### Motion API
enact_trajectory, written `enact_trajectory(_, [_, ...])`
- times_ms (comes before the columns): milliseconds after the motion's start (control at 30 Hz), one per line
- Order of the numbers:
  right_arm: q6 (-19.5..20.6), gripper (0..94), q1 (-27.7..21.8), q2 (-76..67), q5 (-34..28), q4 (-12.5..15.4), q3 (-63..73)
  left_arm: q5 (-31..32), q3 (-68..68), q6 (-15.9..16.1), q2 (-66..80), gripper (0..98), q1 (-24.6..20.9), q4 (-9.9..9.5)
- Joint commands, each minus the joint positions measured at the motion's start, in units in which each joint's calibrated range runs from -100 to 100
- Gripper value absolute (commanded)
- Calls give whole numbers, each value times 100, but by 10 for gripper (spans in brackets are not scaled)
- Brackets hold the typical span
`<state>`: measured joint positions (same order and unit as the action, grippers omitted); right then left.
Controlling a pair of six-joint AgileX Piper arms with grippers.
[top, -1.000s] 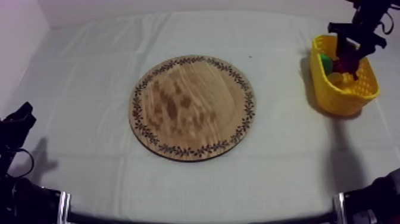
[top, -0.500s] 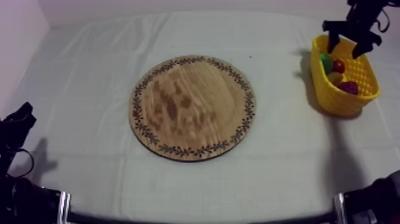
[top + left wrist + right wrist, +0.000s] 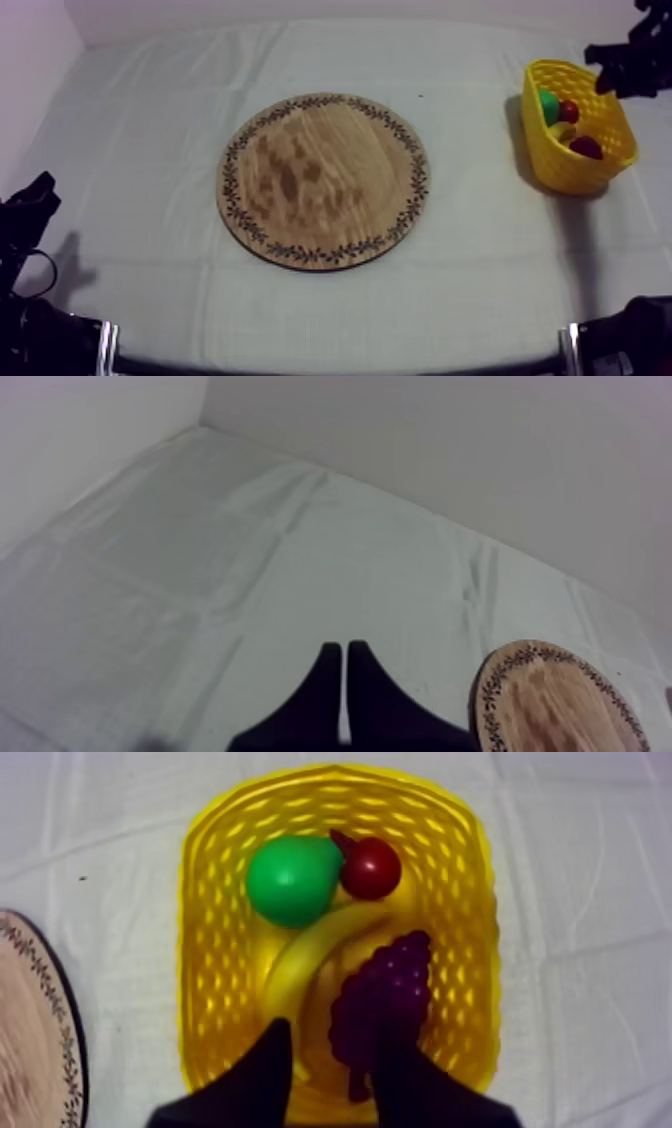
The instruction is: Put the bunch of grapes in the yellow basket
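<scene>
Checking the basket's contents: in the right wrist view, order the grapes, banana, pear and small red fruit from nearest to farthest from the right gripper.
1. bunch of grapes, in the yellow basket, closest to the right gripper.
2. banana, mid-basket beside the grapes.
3. pear and small red fruit, side by side at the basket's far end; too close to call.

The bunch of grapes [image 3: 587, 147] lies in the yellow basket [image 3: 568, 176].

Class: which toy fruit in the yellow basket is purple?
The bunch of grapes; the banana is yellow, the pear green, the small red fruit red.
</scene>
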<state>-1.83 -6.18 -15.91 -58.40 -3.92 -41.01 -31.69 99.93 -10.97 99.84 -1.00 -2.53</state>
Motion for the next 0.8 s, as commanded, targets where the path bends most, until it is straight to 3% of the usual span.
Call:
enact_trajectory(0, [-163, 159, -25, -855, 474, 135, -963, 1, -4, 0, -2, 0, 2, 1])
enact_trajectory(233, [-800, 35, -98, -2508, 1093, 677, -2396, 1, -4, 0, -2, 0, 2, 1])
enact_trajectory(433, [-1494, 7, -166, -4059, 1296, 1203, -3495, 1, -4, 0, -2, 0, 2, 1])
enact_trajectory(767, [-1502, 3, -114, -6019, 1745, 1446, -5090, 1, -4, 0, -2, 0, 2, 1])
